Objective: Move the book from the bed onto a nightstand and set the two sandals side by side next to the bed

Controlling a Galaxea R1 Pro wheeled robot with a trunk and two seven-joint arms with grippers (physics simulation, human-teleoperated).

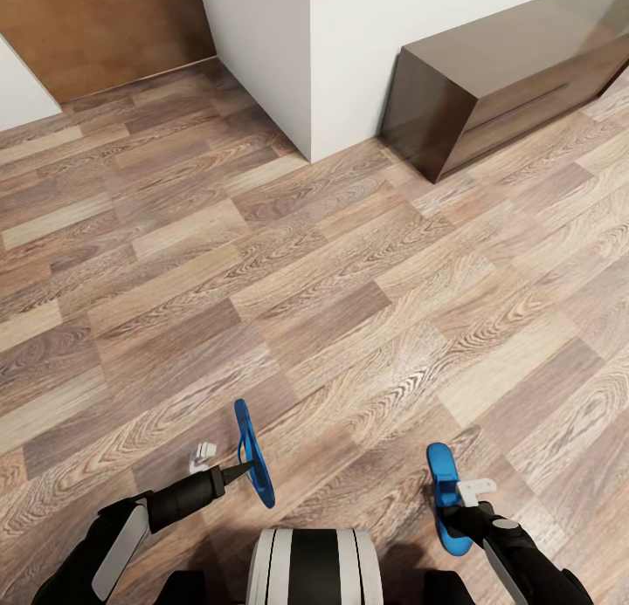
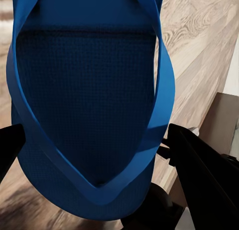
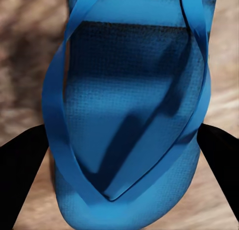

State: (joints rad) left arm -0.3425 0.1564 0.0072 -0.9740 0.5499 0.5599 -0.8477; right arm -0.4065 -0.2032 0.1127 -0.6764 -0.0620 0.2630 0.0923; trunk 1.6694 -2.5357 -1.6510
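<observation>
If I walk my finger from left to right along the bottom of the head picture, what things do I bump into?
Left arm → left gripper → left sandal → robot trunk → right sandal → right gripper.

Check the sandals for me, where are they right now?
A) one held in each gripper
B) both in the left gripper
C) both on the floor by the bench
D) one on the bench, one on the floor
A: the left gripper holds one sandal on edge, and the right gripper holds the other sandal, both above the wood floor.
</observation>
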